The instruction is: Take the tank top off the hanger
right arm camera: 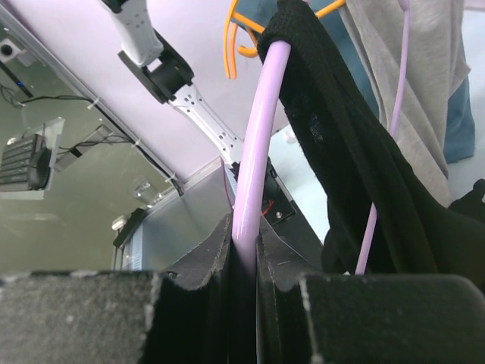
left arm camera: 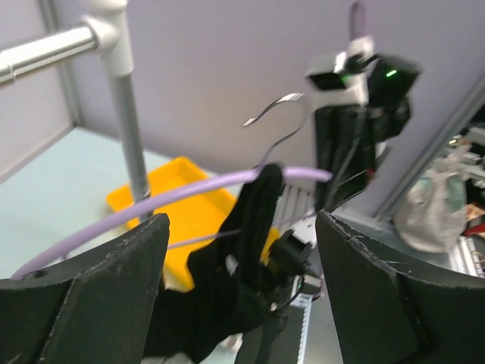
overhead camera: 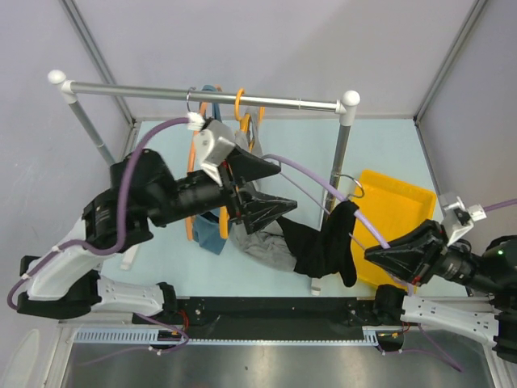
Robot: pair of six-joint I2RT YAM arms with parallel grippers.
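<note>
Starting at the left, the left gripper (overhead camera: 283, 187) was seen over the middle of the tabletop (overhead camera: 202, 271), below the clothes rail (overhead camera: 161, 90). Its jaws were spread wide and nothing was held between them. A grey garment (overhead camera: 262, 242) showed bunched just beneath it.

Just to the right, the black tank top (overhead camera: 323, 242) was draped over one arm of the lavender hanger (overhead camera: 370, 228) and sagged in a limp fold toward the tabletop's near edge. The hanger was off the rail and tilted. That same arm was pinched tight between the jaws of the right gripper (overhead camera: 374, 253), beside the yellow bin (overhead camera: 404, 202) at the right edge.

The top was judged light, soft and floppy, more likely to stretch and slide than to resist, though a strap might catch on the hanger's end. A hold was judged best taken on the bunched fabric hanging below the hanger arm, where both layers could be gathered, rather than on a thin strap close to the rod.
</note>
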